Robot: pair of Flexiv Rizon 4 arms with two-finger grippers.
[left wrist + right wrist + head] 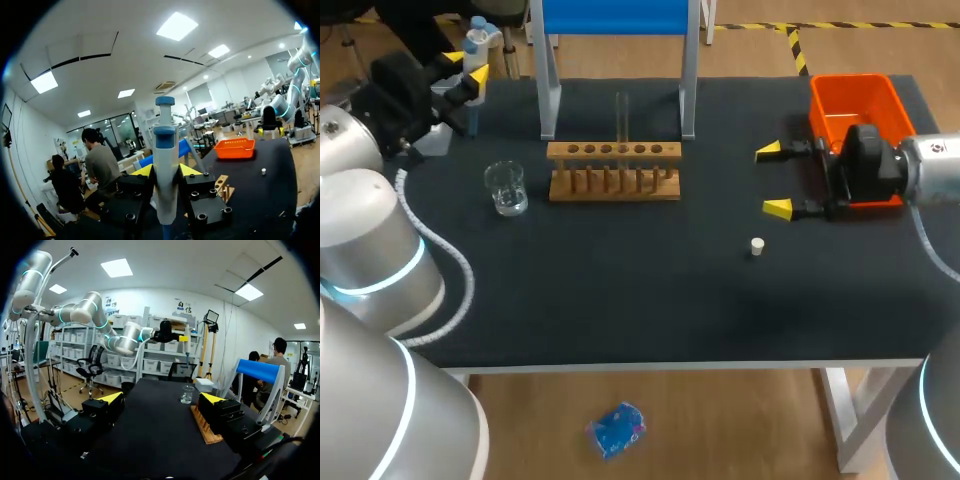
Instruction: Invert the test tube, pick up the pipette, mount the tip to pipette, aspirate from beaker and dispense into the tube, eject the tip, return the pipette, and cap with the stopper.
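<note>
My left gripper (467, 68) is raised over the table's far left corner, shut on a white and blue pipette (474, 50) held upright. In the left wrist view the pipette (165, 165) stands between the yellow fingertips (142, 170). A clear test tube (621, 118) stands upright in the wooden rack (613, 172). Left of the rack sits the glass beaker (506, 188). The small white stopper (757, 246) lies on the dark mat at the right. My right gripper (773, 180) hovers open and empty beside the orange bin (855, 105); from it the beaker (187, 394) shows ahead.
A blue and white frame (615, 60) stands behind the rack. A pale box (438, 138) lies at the far left under my left arm. The rack (202, 427) lies well clear of the right fingers.
</note>
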